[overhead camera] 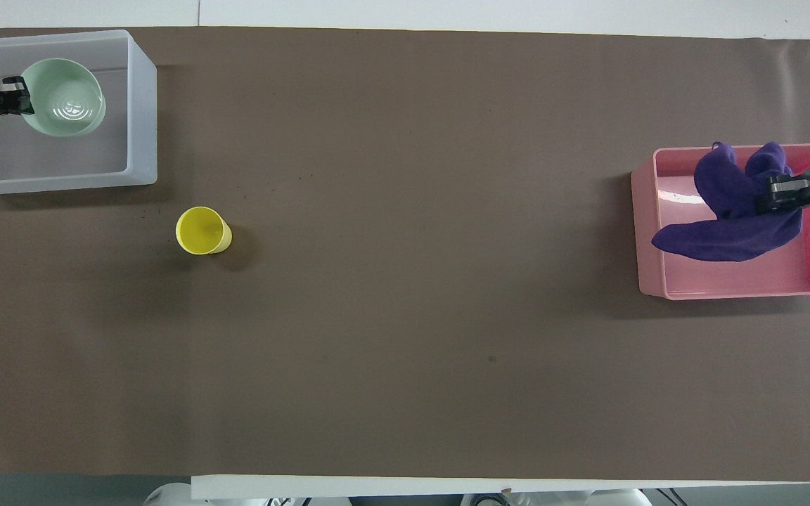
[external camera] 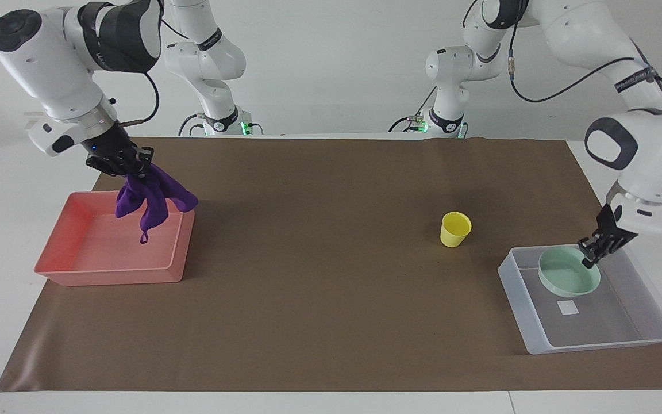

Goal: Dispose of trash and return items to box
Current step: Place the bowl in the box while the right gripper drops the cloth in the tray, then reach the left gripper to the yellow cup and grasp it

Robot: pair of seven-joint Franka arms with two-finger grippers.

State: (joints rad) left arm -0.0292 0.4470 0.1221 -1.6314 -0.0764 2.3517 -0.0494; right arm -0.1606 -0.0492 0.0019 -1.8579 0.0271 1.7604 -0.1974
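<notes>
Opposed high views, shared table

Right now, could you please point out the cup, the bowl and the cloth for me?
cup [external camera: 455, 228]: facing view, outer side wall.
bowl [overhead camera: 66, 98]: overhead view, inside bottom.
cloth [external camera: 150, 198]: facing view, middle of the hanging folds.

The desk is covered by a brown mat that leaves white margins at its edges. Directly on the mat stand three things: a pink tray at the right arm's end, a translucent whitish bin at the left arm's end, and a small yellow cup upright near the bin, slightly nearer to the robots and apart from it.
</notes>
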